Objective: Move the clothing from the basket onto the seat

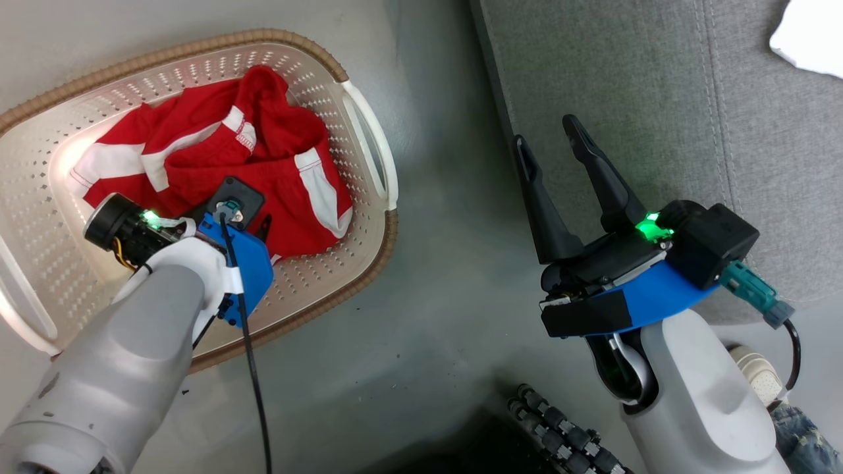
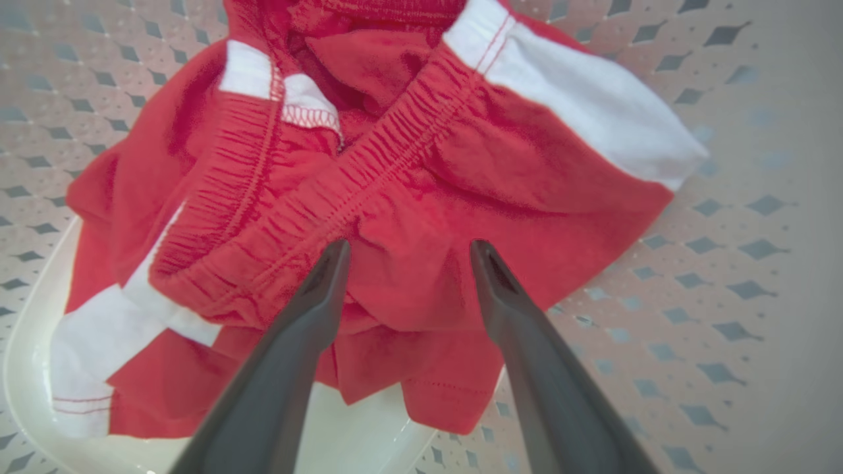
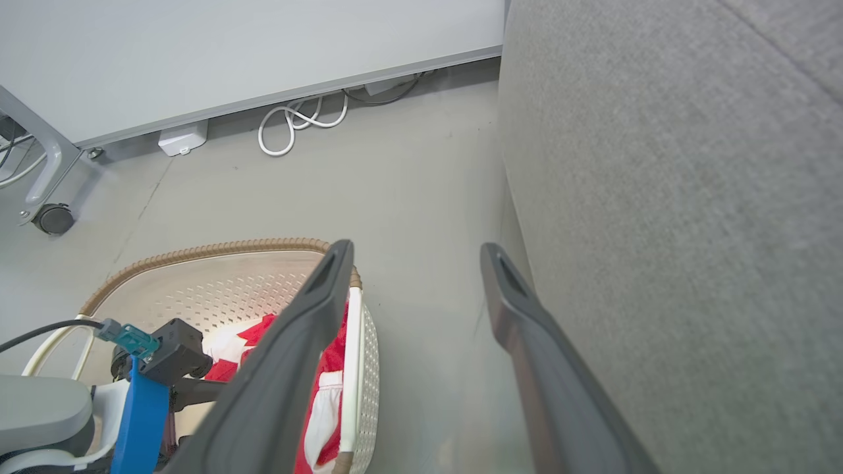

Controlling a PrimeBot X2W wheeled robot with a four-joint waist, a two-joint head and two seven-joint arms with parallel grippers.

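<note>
The red-and-white clothing (image 1: 217, 171) lies bunched in the basket (image 1: 197, 47) on the floor (image 1: 435, 316). The left wrist view gives the left gripper (image 2: 409, 250) spread at a red fold, nothing pinched. The head view gives the right gripper (image 1: 545, 131) spread and empty over the edge of the grey seat (image 1: 625, 79).

The clothing (image 1: 263, 164) is bright red with white stripes and panels, and red stitching crosses the white bands. The basket (image 1: 39, 263) is cream-white, dotted all over with rows of small holes, under a brown ribbed rim (image 1: 164, 52). The sofa (image 1: 658, 99) is speckled mid-grey and the floor (image 1: 448, 296) a plainer grey. The right gripper (image 1: 545, 131) has black fingers above a blue mount (image 1: 658, 296) and a green light (image 1: 649, 227), and the left gripper (image 2: 409, 249) has dark grey fingers.
</note>
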